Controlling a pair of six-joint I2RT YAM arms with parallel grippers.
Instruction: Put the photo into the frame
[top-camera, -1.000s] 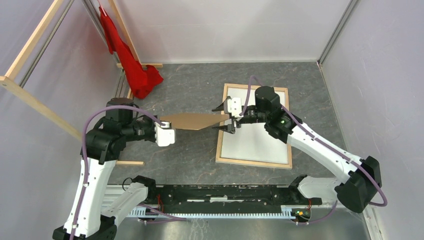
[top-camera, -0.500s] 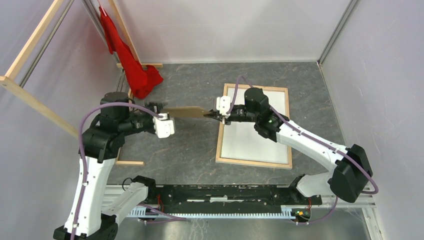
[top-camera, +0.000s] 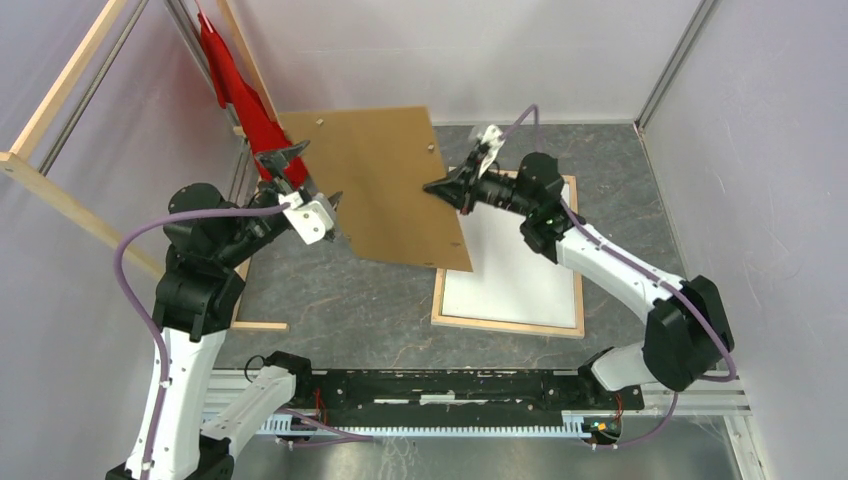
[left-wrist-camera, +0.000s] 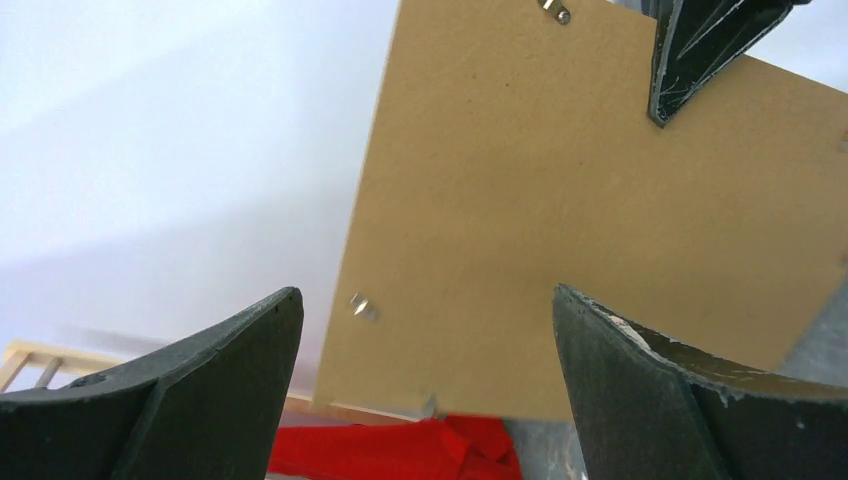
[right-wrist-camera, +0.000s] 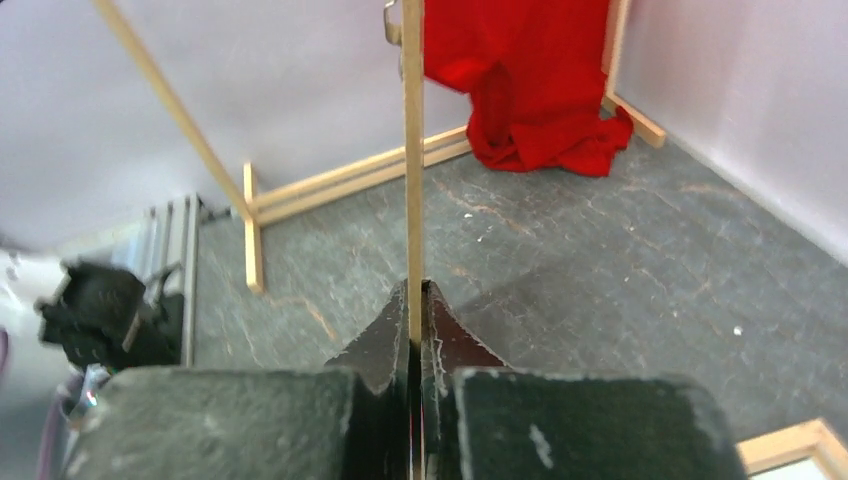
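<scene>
Presently pinches the backing board (top-camera: 390, 190) in the shut right end effector (top-camera: 432, 187), tilted above the bench (top-camera: 380, 300); holds the left end effector (top-camera: 305, 178) wide open, empty. Shows the frame (top-camera: 510, 326) flat below, the photo (top-camera: 510, 270) seemingly inside, white back up. Needs the board lowered squarely onto it.

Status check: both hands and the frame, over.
Right hand shut on backing board, held aloft. Left hand open at its edge. Frame flat, white sheet inside. Board overhangs frame's left rail.

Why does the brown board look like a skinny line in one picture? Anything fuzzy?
Right wrist view: the board is edge-on, so only its thin side shows; the left arm looks smeared. Left wrist view: the board's flat face is partly blurred.
</scene>
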